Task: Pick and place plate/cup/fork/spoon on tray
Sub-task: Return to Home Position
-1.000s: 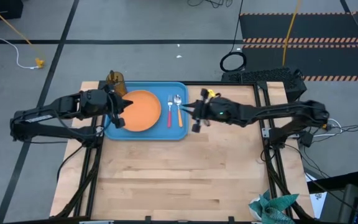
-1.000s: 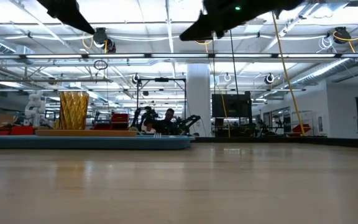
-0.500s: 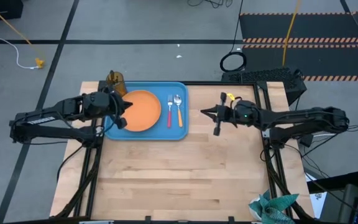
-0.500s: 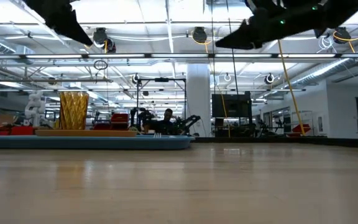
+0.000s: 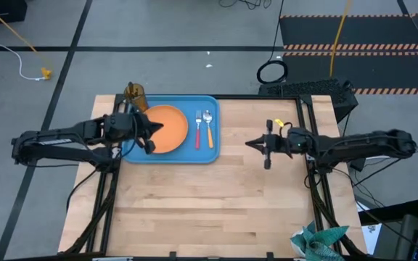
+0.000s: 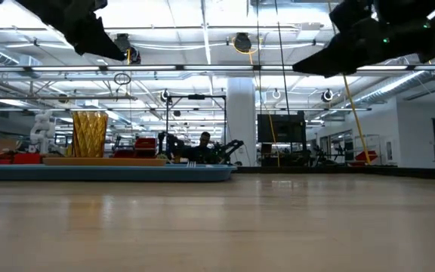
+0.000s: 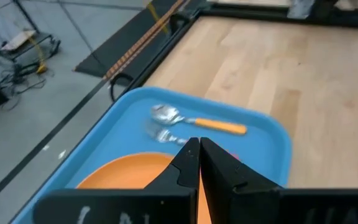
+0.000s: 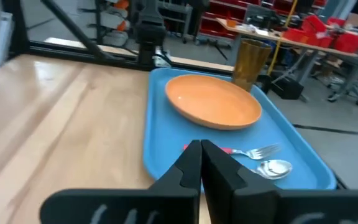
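L gripper (image 5: 153, 133) together, over plate (image 5: 173, 129) | R gripper (image 5: 252, 143) together, off tray (image 5: 202, 156) | cup (image 5: 135, 93) on tray

both arms stretch level toward each other, held high. the left arm (image 5: 56, 136) ends in the left gripper (image 5: 151, 135), fingers (image 7: 188, 163) pressed together. the right arm (image 5: 354, 143) ends in the right gripper (image 5: 252, 143), fingers (image 8: 191, 163) likewise closed.

One camera looks straight down on the whole counter (image 5: 209, 203), one looks level across it, and two peer closely past the left end effector (image 7: 198, 145) and right end effector (image 8: 201, 147); all four share the tray (image 5: 187, 156) at the counter's 11 o'clock.
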{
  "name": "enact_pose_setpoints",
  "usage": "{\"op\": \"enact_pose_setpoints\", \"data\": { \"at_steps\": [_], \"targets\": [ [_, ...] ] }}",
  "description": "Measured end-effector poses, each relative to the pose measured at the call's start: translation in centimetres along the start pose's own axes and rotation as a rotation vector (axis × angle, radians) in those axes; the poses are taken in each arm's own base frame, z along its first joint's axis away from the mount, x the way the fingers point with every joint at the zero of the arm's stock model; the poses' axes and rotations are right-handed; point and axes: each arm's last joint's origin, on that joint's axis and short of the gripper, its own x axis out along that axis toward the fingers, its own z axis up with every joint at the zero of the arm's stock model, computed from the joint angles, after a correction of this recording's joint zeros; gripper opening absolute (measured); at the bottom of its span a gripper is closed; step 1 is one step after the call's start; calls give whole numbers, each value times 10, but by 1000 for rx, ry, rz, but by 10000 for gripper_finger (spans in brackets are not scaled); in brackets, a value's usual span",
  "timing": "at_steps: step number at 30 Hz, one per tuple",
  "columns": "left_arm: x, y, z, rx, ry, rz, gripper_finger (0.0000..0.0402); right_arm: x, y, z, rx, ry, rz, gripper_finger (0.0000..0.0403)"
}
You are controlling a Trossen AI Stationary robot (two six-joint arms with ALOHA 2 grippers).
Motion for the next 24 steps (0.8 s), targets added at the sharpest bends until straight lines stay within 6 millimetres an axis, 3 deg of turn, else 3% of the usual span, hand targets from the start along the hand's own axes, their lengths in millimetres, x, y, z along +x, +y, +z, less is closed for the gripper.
{"op": "enact_pose_setpoints", "data": {
  "at_steps": [11, 24],
  "targets": [
    [10, -12, -8, -64, -94, -64, 17, -28, 8, -35, 58, -26, 37, 0],
    [19, -35, -25, -115, -139, -182, 17, -48, 11, -41, 74, -19, 125, 0]
  ]
}}
